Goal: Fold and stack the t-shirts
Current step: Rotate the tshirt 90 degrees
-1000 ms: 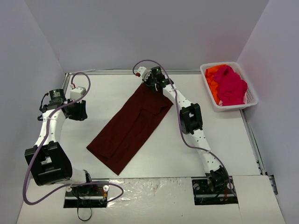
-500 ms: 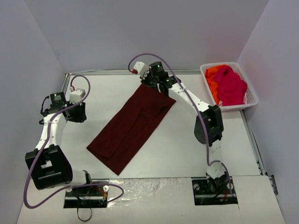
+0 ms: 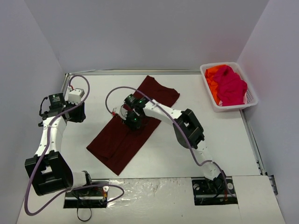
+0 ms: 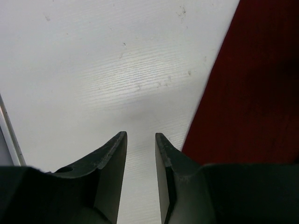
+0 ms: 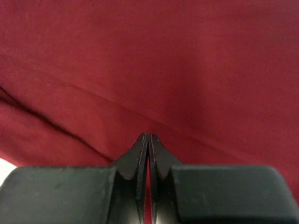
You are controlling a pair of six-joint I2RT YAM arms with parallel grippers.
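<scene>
Top external, basket (image 3: 236, 107) holding t-shirts (image 3: 230, 87), pink, orange

Soft, even overhead light keeps the top view bright with only faint shadows, a pale sheen glares off the table (image 4: 140, 88) in the left wrist view, and the close maroon t-shirt (image 5: 187, 70) looks dimmer and slightly blurred.

On table (image 3: 224, 140), centre: shirt (image 3: 117, 144), running near-left to far-right. Over its middle: right hand (image 3: 134, 122). At left side of table: left hand (image 3: 77, 112), left of shirt and apart from it. Far-right corner: basket (image 3: 212, 100), with bunched shirts (image 3: 229, 86) in it.
</scene>
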